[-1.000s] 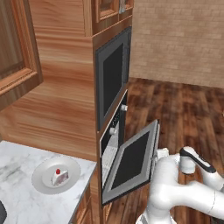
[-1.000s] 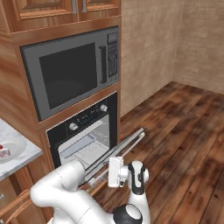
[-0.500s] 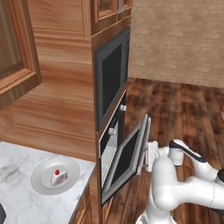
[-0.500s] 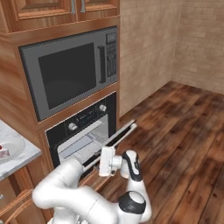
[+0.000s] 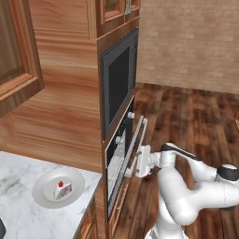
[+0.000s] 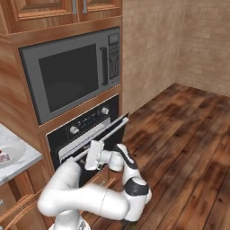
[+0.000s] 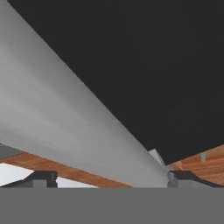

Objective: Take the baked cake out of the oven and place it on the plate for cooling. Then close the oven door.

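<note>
From the left base view, the baked cake point(image 5: 62, 189) sat on the plate point(image 5: 46, 196), on the counter well left of the oven point(image 5: 119, 168). The oven door point(image 5: 133, 149) stood almost shut, with the gripper point(image 5: 133, 164) pressed against it.

From the right base view, the gripper point(image 6: 92, 155) was at the door's silver bar handle point(image 6: 101, 134).

In the hand view, the handle point(image 7: 65, 118) crossed close in front, and the claw's tips stood wide apart, holding nothing.

The closing step looked nearly done. Next, it likely needed one more push toward the oven.

A kitchen corner with tan brick walls point(image 6: 152, 49) and a dark reddish wood plank floor point(image 6: 188, 148). Warm brown wooden cabinets point(image 5: 60, 107) hold a grey-framed microwave point(image 6: 72, 74), beside a white marble countertop point(image 5: 18, 210).
</note>
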{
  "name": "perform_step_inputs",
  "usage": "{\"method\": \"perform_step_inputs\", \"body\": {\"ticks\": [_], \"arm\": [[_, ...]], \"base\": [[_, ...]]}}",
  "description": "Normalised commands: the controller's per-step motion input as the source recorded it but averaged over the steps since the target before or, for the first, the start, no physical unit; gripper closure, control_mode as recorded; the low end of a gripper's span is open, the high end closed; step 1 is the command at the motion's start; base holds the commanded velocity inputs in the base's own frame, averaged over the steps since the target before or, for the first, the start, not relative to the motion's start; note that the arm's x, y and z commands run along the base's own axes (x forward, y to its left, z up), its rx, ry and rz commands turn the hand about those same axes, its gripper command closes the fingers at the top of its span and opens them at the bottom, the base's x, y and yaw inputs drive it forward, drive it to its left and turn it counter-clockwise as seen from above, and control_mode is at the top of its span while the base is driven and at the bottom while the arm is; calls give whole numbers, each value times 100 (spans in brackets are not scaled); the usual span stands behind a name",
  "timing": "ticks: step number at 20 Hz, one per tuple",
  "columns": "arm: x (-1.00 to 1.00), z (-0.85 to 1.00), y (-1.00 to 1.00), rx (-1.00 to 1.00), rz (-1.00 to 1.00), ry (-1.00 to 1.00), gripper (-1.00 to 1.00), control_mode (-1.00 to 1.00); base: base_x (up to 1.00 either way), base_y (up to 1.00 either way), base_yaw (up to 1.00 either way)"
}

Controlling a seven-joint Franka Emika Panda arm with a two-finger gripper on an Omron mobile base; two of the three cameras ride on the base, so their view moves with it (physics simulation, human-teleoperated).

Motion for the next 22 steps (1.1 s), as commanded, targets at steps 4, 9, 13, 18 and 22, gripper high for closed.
{"method": "perform_step_inputs", "body": {"ticks": [4, 9, 13, 18, 22], "arm": [[35, 0, 84, 23, 20, -8, -100, -100], [2, 0, 80, 7, 6, -23, -100, -100], [0, 2, 87, 0, 0, -27, -100, -100], [0, 0, 93, 0, -4, -23, -100, -100], [0, 0, 92, 0, -11, -23, -100, -100]], "base": [[0, 0, 0], [0, 0, 0], [0, 0, 0], [0, 0, 0], [0, 0, 0]]}}
